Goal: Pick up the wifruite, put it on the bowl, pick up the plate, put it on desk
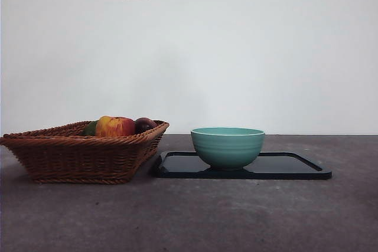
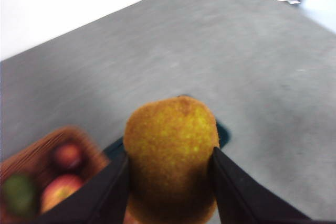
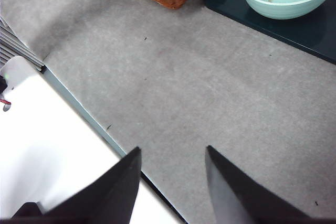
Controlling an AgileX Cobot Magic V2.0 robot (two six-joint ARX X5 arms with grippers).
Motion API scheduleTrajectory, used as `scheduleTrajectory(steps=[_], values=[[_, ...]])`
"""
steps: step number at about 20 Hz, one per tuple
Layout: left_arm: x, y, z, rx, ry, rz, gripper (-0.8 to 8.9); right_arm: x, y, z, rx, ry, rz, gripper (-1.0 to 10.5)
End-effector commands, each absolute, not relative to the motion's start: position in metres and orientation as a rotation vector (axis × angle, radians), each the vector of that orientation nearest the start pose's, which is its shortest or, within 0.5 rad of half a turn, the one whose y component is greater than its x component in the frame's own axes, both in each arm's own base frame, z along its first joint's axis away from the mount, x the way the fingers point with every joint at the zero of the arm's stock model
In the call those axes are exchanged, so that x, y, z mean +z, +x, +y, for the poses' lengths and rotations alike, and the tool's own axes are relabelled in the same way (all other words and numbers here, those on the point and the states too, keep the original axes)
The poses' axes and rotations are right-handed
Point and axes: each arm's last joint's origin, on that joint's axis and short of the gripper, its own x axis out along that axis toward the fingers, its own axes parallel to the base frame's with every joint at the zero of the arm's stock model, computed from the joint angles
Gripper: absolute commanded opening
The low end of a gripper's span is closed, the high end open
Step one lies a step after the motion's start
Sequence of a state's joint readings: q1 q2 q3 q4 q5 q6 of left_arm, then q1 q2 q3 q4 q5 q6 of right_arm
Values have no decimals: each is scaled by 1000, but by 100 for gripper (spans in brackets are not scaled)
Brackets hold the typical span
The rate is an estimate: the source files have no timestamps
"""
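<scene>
1. Wifruite (image 2: 171, 150) sits clamped between the left gripper's (image 2: 170, 182) fingers, above the bench (image 2: 236, 66) near the basket (image 2: 31, 161).
2. Bowl (image 1: 227, 146) stands on the dark tray (image 1: 295, 166).
3. Right gripper (image 3: 172, 182) hovers over bare bench, fingers apart, holding nothing.

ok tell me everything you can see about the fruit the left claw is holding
The wifruite is a small rounded fruit with dull orange-brown, finely speckled, matte skin. It sits clamped between the two black jaws of the left claw, one pressing each side, held up in the air above the desk. Its underside is hidden.
</scene>
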State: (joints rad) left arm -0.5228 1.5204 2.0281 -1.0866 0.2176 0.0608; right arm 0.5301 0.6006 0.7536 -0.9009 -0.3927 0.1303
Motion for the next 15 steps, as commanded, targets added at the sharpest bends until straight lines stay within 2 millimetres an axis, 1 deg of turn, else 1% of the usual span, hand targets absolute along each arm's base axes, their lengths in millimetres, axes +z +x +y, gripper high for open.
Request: scheduleTrajectory(steps=[1, 5, 6, 7, 8, 10, 13, 15], values=[[491, 229, -133, -676, 113, 582, 122, 288, 85, 63, 841, 43, 805, 195], [485, 228, -122, -629, 87, 628, 122, 288, 85, 63, 847, 31, 799, 195], [481, 228, -121, -620, 79, 640, 122, 288, 85, 63, 847, 31, 799, 195], [473, 231, -119, -603, 66, 660, 122, 288, 85, 63, 847, 31, 800, 195], [463, 234, -118, -581, 49, 677, 122, 288, 85, 63, 847, 31, 800, 195], [437, 242, -116, -510, 19, 718, 122, 288, 85, 63, 847, 31, 800, 195], [389, 252, -118, -403, -17, 779, 122, 288, 85, 63, 847, 31, 799, 195], [361, 259, -120, -349, -38, 801, 122, 288, 85, 63, 847, 31, 799, 195]])
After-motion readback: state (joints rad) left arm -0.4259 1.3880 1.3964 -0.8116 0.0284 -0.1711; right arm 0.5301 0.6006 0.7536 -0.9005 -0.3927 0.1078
